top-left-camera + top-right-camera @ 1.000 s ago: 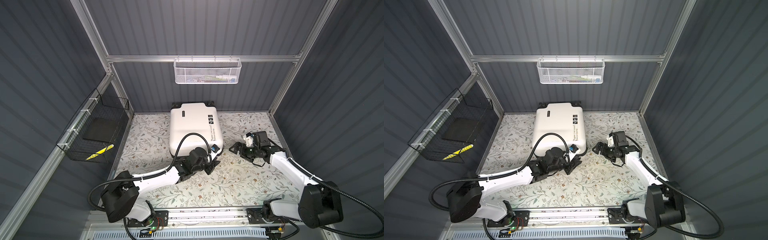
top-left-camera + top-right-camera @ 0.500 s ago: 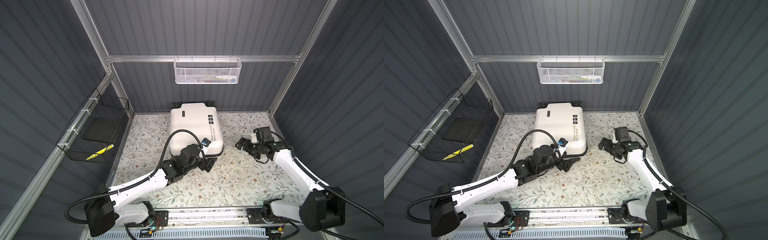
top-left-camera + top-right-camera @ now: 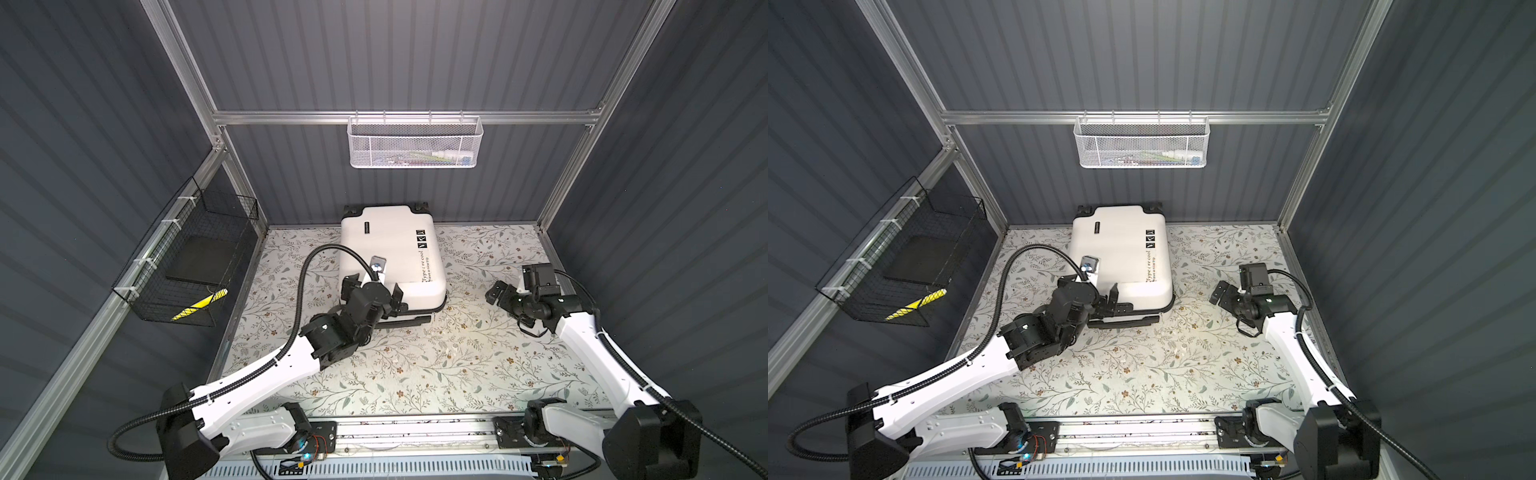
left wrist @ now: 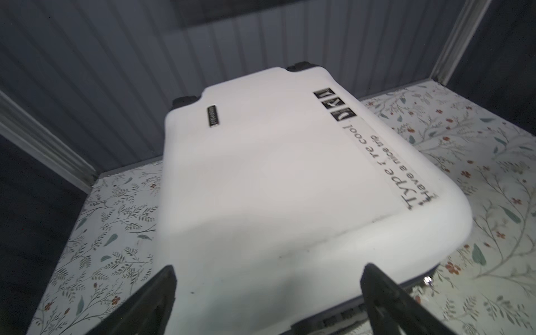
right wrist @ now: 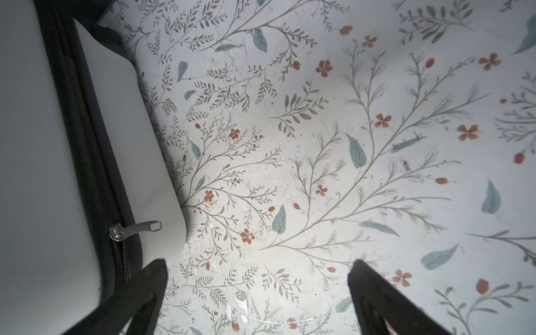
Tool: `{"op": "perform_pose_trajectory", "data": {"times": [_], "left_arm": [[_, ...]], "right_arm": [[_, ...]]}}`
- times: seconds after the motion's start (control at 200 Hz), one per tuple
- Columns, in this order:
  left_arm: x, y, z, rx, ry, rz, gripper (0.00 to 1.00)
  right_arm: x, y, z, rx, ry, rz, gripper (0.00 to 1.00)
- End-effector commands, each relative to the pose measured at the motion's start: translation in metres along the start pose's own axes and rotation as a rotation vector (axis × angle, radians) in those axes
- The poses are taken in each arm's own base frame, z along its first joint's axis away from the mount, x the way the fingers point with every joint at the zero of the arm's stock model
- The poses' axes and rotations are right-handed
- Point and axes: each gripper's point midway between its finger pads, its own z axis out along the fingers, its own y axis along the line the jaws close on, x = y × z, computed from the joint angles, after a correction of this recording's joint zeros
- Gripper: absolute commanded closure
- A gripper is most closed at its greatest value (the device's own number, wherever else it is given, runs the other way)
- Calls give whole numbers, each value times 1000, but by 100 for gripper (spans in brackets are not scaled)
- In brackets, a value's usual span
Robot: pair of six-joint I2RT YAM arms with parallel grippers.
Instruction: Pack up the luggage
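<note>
Left wrist view: my left gripper is wide open and empty by the luggage, flat on the table. My right gripper is open, empty, beside it too.

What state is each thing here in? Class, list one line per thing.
luggage: shut, lying flat.
left end effector: open, empty, at the luggage's near end.
right end effector: open, empty, beside the luggage.
white mesh basket: hung up, holding items.
black wire basket: hung up, holding items.
</note>
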Motion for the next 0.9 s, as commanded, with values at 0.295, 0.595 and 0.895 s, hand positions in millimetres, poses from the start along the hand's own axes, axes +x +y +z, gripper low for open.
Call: {"op": "perform_pose_trajectory", "data": {"times": [0.295,0.595,0.895], "left_arm": [[-35,74,40,-179,111,-43,0],[-49,106,95,-110,209,-160,0],[-15,167,153,-73,355,-421,0]], "right_arm": [[8,30,14,-169,83,-75,1],[15,49,16,-287,114,-113,1],[22,52,18,-314,129,-128,2]]}}
